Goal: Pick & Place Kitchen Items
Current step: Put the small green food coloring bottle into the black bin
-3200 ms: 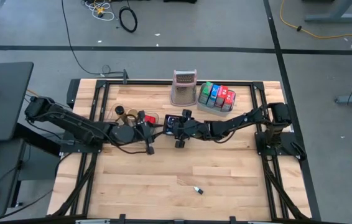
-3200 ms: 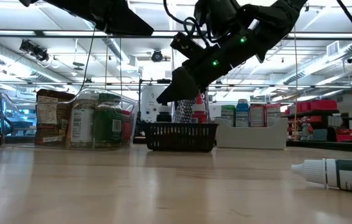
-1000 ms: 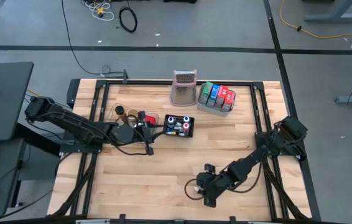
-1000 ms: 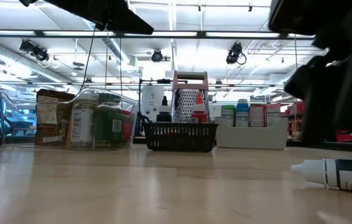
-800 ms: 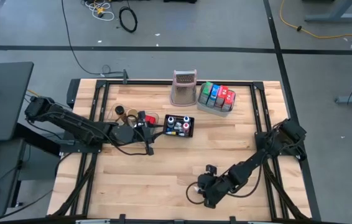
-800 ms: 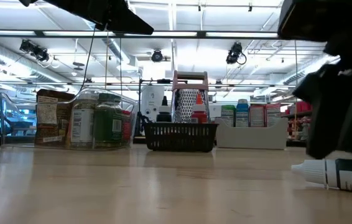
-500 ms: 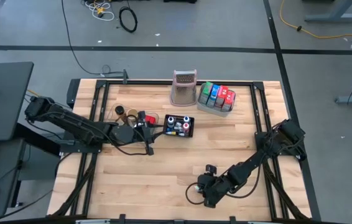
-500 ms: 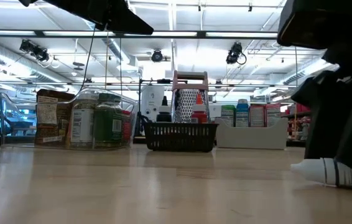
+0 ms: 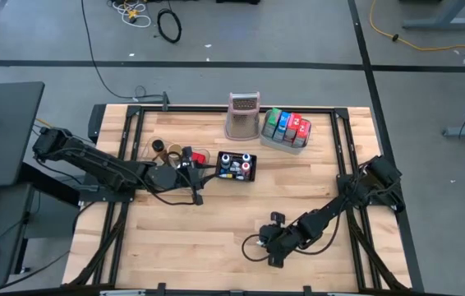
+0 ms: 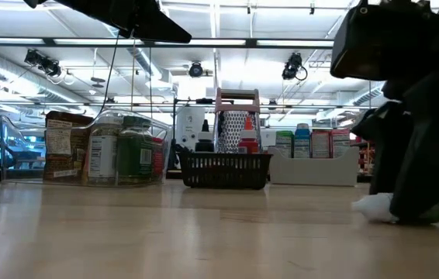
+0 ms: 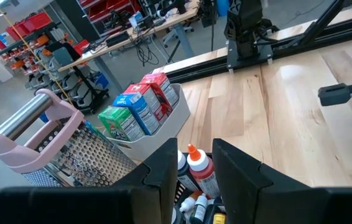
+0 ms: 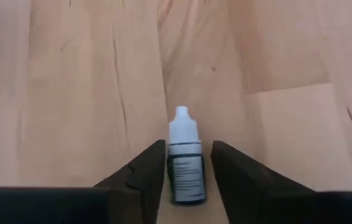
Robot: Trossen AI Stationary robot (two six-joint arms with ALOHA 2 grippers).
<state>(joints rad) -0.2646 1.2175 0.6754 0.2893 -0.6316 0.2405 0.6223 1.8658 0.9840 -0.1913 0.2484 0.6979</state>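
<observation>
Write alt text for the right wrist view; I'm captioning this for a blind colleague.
A small white-capped dropper bottle lies on the bare wooden table, its cap pointing away from the camera, between the two dark fingers of the right gripper. The fingers sit close against the bottle's sides, low over the wood.

White-capped, dark-labelled bottle (image 12: pixel 185 164)
</observation>
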